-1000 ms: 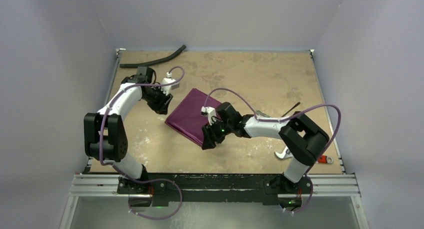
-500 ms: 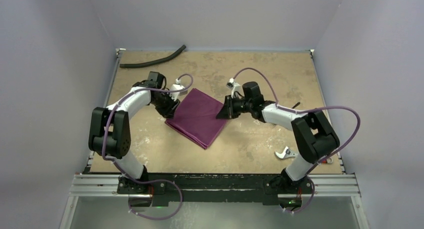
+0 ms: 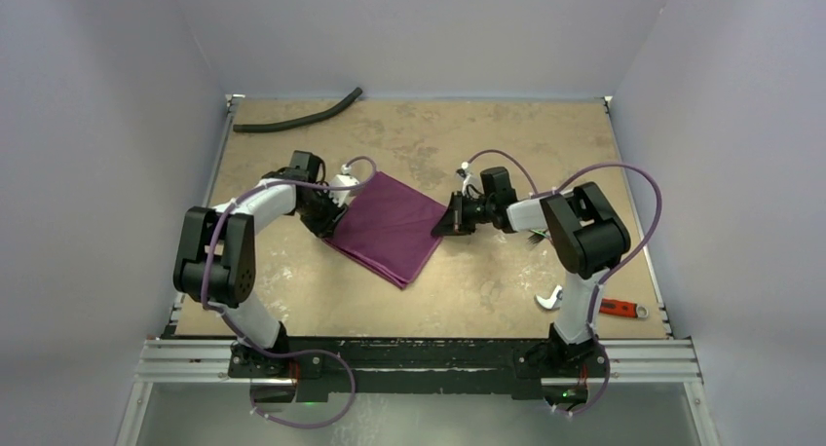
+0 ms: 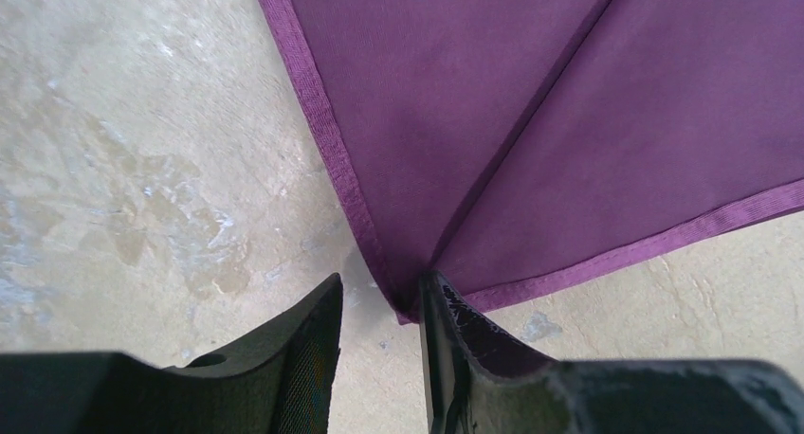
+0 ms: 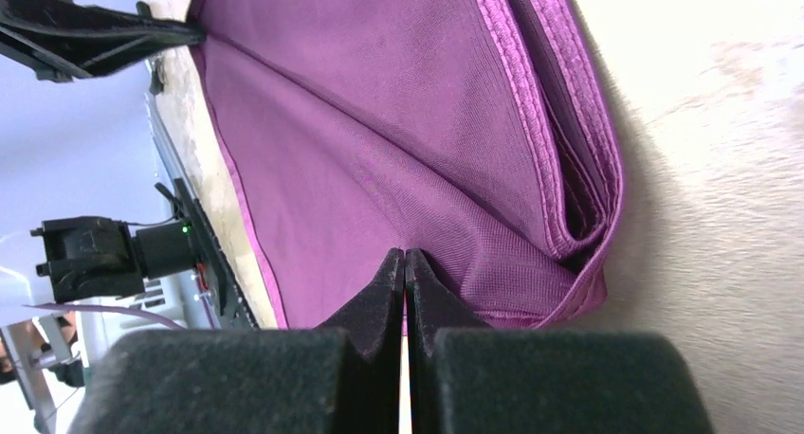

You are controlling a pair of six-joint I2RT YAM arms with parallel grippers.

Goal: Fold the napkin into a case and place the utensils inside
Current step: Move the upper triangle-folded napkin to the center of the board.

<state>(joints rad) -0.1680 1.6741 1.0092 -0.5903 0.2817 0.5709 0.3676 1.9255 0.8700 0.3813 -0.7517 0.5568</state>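
- At the middle of the tan mottled surface [image 3: 487, 154] lies the plum-purple cloth napkin [image 3: 388, 227], folded flat into a stacked diamond with one point toward the bottom of the frame.
- At its left corner, the left fingers [image 4: 294, 349] stand slightly parted. A strip of bare surface shows between them, and the hemmed corner tip sits just at the gap, against the right-hand finger.
- At its right corner, the right fingers [image 5: 379, 301] are clenched together on the top layer. Creases fan out from the pinch, and the folded layers bulge beside it.
- A long black rubber hose [image 3: 297, 120] lies at the upper left.
- A red-handled tool [image 3: 616, 308] lies at the lower right, well apart from the cloth.
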